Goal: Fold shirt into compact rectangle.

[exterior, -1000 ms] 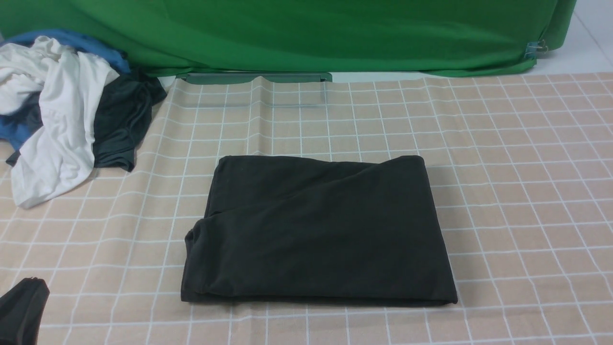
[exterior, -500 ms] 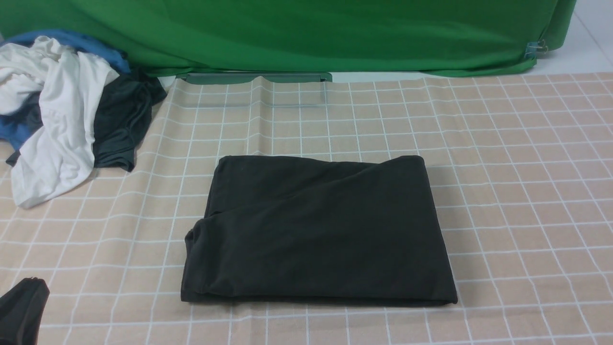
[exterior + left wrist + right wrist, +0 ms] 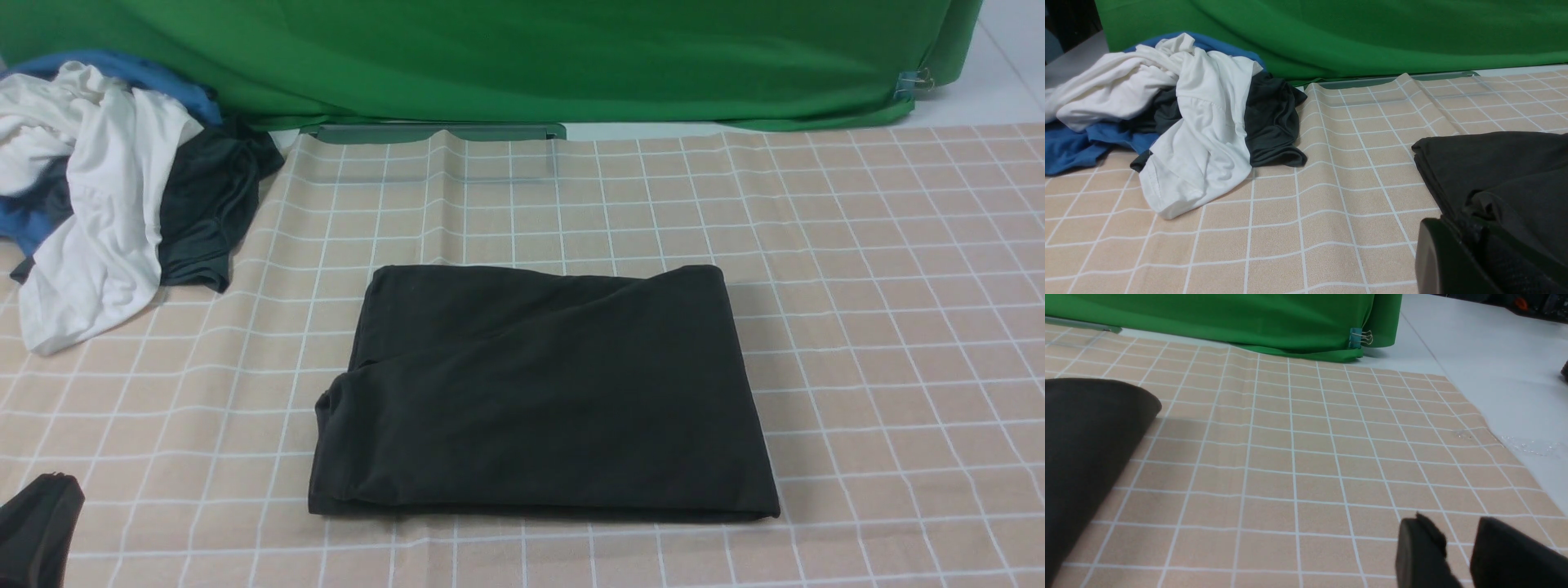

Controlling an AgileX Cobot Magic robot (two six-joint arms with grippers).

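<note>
Shirt point(image 3: 539, 392): is being shown folded into a near-rectangular stack on the checked cloth point(image 3: 882, 327), lying free of both grippers; logo and neck label are not being shown.

Left gripper point(image 3: 1457, 261): is being seen only at the corner of its wrist view, the shirt's near corner lying just beyond the fingertips; the jaws are being held closed, and no fabric can be told to be pinched between them.

Right gripper point(image 3: 1457, 555): is being shown with a narrow gap between two dark fingers point(image 3: 1417, 555), nothing held; the shirt is lying well apart from the fingertips, off to one side.

Step in hand: the fold is being judged essentially complete; only tidying is being left.

Doing it well: the bulged corner on the left-gripper side is being best flattened by a light press and outward stroke, so that the layers beneath are not being dragged askew.

Edges: the side toward the right fingers is being shown straight; the opposite side is stepped, with layers offset.

Open room: bare cloth is being offered ahead of the right fingers; beyond the left fingers, the heap of white, blue and dark clothes point(image 3: 1180, 114) is being kept well apart from the shirt.
</note>
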